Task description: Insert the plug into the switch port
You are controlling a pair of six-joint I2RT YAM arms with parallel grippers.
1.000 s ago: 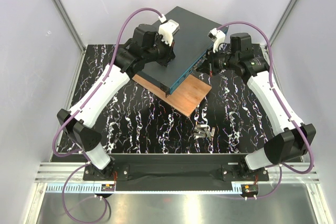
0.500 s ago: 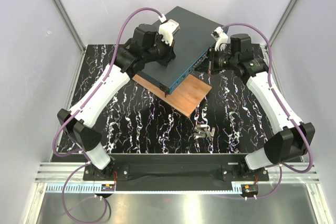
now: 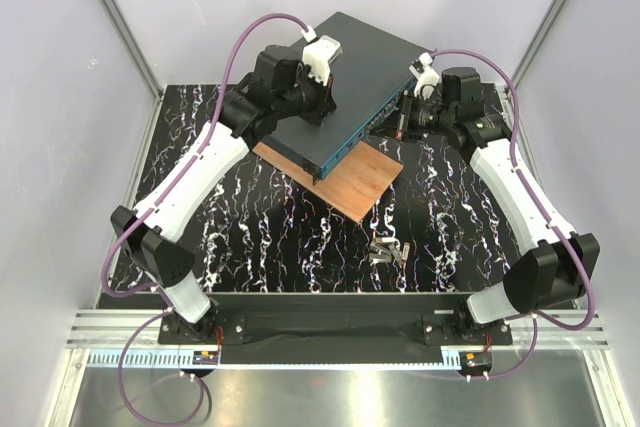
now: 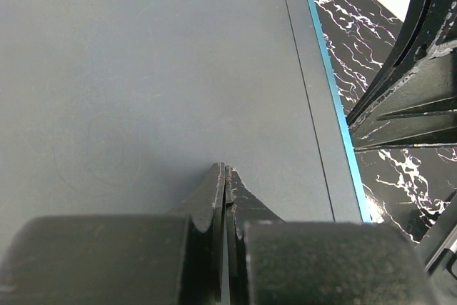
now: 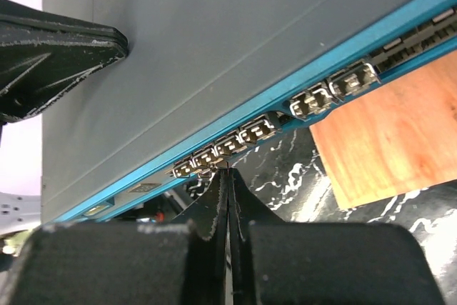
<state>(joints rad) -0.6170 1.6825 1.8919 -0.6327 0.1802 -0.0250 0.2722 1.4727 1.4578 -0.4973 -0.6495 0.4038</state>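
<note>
Several small metal ports (image 5: 258, 130) along the switch (image 5: 214, 48) front

Robotics lab test cell seen from above: plain white walls (image 3: 60, 67) and aluminium frame posts (image 3: 117, 22) box in a small table (image 3: 290, 247) topped in black marbled sheet. Two white-and-black robot arms, the left arm (image 3: 195, 182) at 9 o'clock and the right arm (image 3: 515, 187) at 3 o'clock, trail purple cables (image 3: 275, 17). At 6 o'clock, aluminium rails (image 3: 110, 332) carry a ruled strip (image 3: 330, 358).
</note>
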